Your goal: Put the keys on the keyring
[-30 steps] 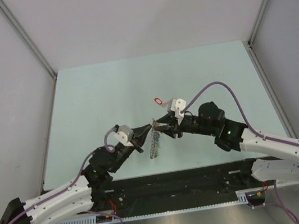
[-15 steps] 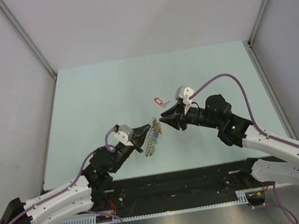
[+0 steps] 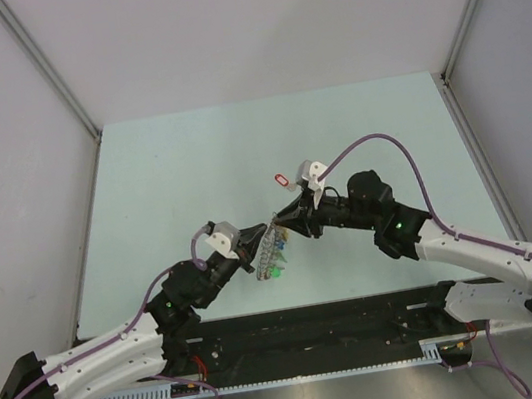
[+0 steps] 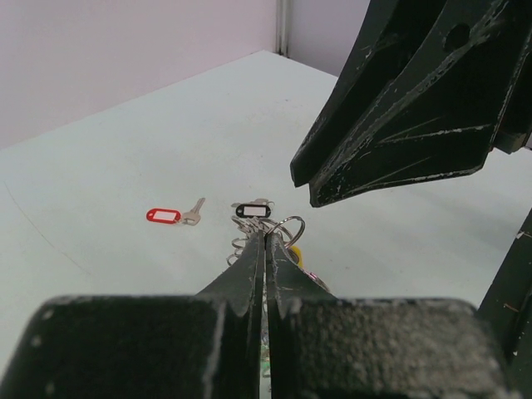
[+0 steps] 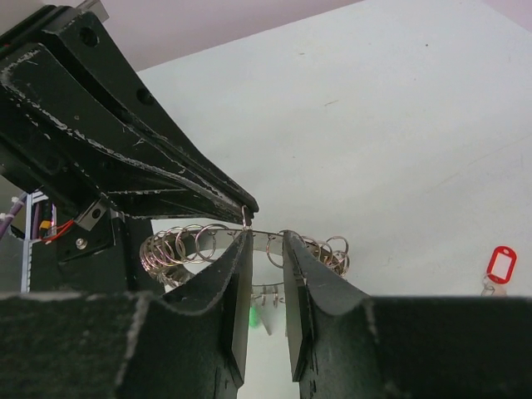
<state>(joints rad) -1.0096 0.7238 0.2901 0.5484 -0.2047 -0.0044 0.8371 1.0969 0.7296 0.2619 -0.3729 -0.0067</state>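
In mid-air, left jaws clamp the keyring [image 3: 272,251]; right jaws, slightly parted, seemingly straddle it.

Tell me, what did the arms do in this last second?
The right gripper pulled away from the keyring, then came back to it, jaws slightly apart at its wire. The left gripper stayed shut on the keyring. The red-tagged key lay unmoved on the table.
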